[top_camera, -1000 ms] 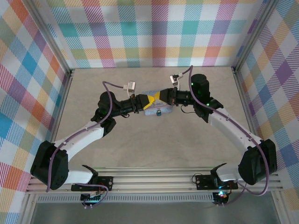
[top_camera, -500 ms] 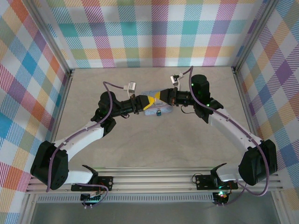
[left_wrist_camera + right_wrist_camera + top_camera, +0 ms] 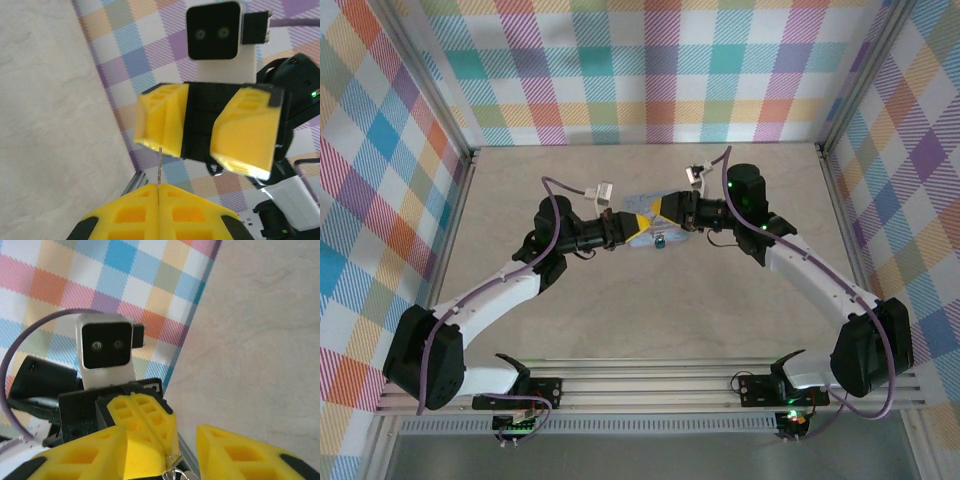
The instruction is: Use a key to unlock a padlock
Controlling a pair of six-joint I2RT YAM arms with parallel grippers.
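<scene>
My left pincer point(image 3: 159, 190) is clamped on the key point(image 3: 159, 167). My right pincer point(image 3: 197, 152) stands apart, opposite it. The padlock point(image 3: 660, 241) lies just nearer. I judge the unlocking isn't yet done.

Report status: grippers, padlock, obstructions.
Left gripper shut on key. Right gripper open, facing it. Padlock below them, untouched. No obstruction seen.

You look down on the surface point(image 3: 650, 310) from high behind its near edge; both wrist cameras point(image 3: 215, 35), well above it, face each other.
</scene>
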